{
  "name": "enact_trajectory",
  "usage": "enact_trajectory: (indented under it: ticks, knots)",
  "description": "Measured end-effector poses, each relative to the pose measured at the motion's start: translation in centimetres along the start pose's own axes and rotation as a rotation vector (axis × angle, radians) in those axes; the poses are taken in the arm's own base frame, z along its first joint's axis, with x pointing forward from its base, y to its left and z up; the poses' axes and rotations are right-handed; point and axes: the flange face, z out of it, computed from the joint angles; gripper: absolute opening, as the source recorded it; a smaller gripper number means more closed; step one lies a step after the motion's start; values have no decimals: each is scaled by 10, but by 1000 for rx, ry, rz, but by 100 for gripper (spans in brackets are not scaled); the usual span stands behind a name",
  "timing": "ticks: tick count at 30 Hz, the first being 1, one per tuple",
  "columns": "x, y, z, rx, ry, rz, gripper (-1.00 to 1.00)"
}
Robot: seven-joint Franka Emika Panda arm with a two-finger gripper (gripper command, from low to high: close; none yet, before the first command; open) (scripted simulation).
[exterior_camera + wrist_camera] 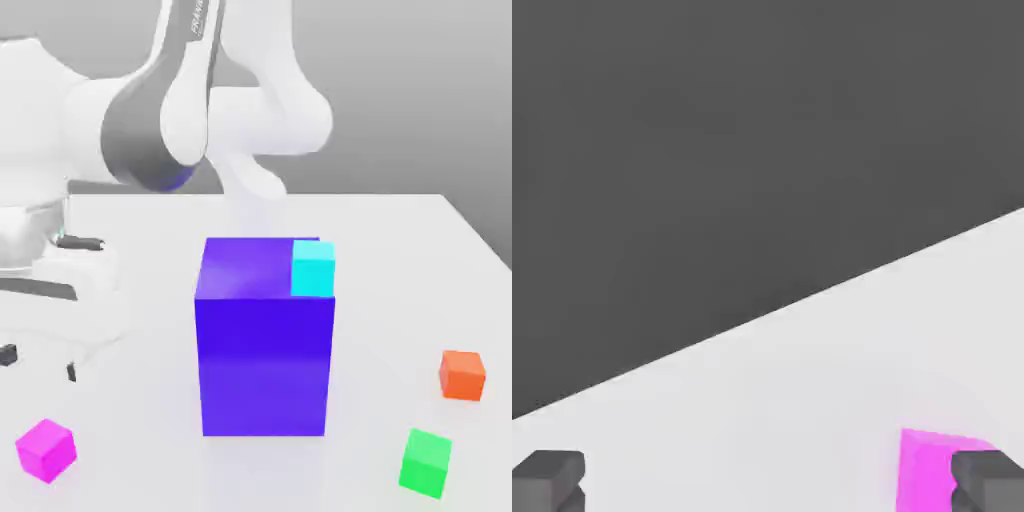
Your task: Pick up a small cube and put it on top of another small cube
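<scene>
At the exterior view's left, the gripper (40, 363) is held above the pale table (150, 465) with its fingers spread wide and nothing gripped between them. Just below and nearer the camera, the magenta cube (46, 450) is seen on the tabletop, turned at an angle; in the hand view it is partly hidden by a fingertip, so centring over it is judged to be needed before any descent. Ample room is left around the cube, though the table's edge is cut diagonally across the hand view.

At centre, the blue-purple block (264, 365) is stood upright, well apart from the magenta cube; any carry across is best made high or around it. By the block's right-hand top edge, a cyan cube (313, 269) is seen, apparently rested there with little margin. Farther right, the green cube (426, 463) and, beyond it, the orange cube (462, 375) are set apart, with bare table between them.

No pick or stack is made; approach, grasp, lift and placement are all left, and which cube is to be topped cannot be told.
</scene>
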Motion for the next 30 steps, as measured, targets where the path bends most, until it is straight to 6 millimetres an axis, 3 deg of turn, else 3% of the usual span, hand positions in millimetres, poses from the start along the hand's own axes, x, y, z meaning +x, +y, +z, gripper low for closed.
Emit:
enact_trajectory:
  ticks: [4,8,9,16,21,25,30]
  knots:
    - [16,44,59,-100,-16,60,0]
    - [18,58,114,-120,-16,69,0]
    - [17,60,125,-120,-17,70,-100]
    - [17,60,126,-121,-18,71,-100]
    - [14,49,72,-120,-21,46,-100]
    - [-34,-2,65,-115,-40,-228,-100]
    - [-110,-60,59,-107,-65,-608,-100]
